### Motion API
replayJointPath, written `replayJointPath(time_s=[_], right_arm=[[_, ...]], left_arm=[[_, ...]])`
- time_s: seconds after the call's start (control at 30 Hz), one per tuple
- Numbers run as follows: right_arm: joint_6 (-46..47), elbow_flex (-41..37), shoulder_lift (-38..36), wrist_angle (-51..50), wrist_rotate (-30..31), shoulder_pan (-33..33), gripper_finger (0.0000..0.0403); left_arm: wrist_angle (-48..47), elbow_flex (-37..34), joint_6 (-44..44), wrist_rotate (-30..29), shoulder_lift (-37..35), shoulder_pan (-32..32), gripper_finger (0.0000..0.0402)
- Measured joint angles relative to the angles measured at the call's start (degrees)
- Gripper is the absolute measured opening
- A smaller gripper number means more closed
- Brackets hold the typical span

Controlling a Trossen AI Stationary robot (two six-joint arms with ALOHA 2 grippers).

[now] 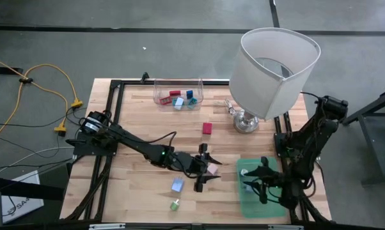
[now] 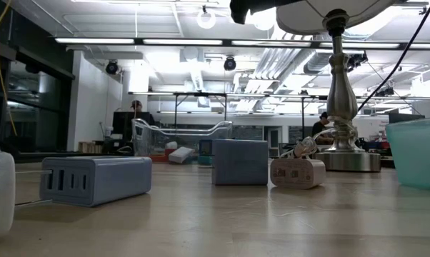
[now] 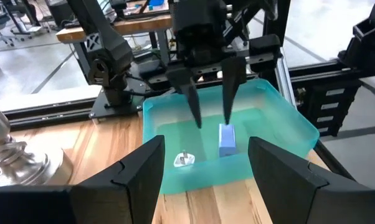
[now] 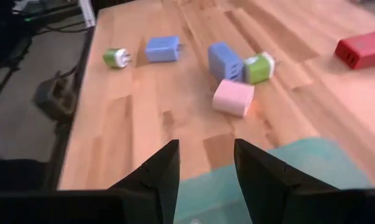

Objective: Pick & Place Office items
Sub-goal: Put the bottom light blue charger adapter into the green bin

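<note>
Several small block-like chargers lie on the wooden surface (image 1: 141, 191): a green one (image 1: 174, 205) nearest, a light blue one (image 1: 177, 185) beyond it, a pink one (image 1: 212, 170) by the left claw (image 1: 204, 168), whose fingers stand spread and empty. Right of these, the right claw (image 1: 255, 181) hangs over the teal bin (image 1: 243, 203), fingers parted, holding nothing, above a blue block (image 3: 226, 138). Farther off sits a red block (image 1: 207, 128), then a clear tray (image 1: 160, 100) with red and blue pieces beside the lamp (image 1: 275, 67).

Workshop with a wooden table on a grey floor

Bright tube lights (image 2: 108, 40) and ducts (image 2: 286, 61) overhead, yellow cable (image 1: 48, 80) on the concrete floor (image 1: 180, 45), desks further back.
</note>
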Motion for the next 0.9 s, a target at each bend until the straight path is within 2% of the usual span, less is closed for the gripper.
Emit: replayJointPath(time_s=[0.1, 0.33, 0.67, 0.9], right_arm=[[-3.3, 0.0, 0.0, 1.0, -2.2, -2.6, 0.0138], [-8.1, 0.0, -2.7, 1.5, -5.2, -5.8, 0.0138], [-17.2, 0.0, -9.7, 3.9, -5.5, -6.6, 0.0138], [-23.5, 0.0, -11.9, 7.3, -3.0, -6.6, 0.0138]], left_arm=[[-1.6, 0.0, 1.2, -1.0, -1.0, -0.8, 0.0223], [-10.4, 0.0, 0.9, -7.5, -5.1, -3.4, 0.0223], [-22.9, 0.0, -4.4, -7.5, -8.6, -6.2, 0.0223], [-26.4, 0.0, -5.6, -7.5, -9.6, -8.6, 0.0223]])
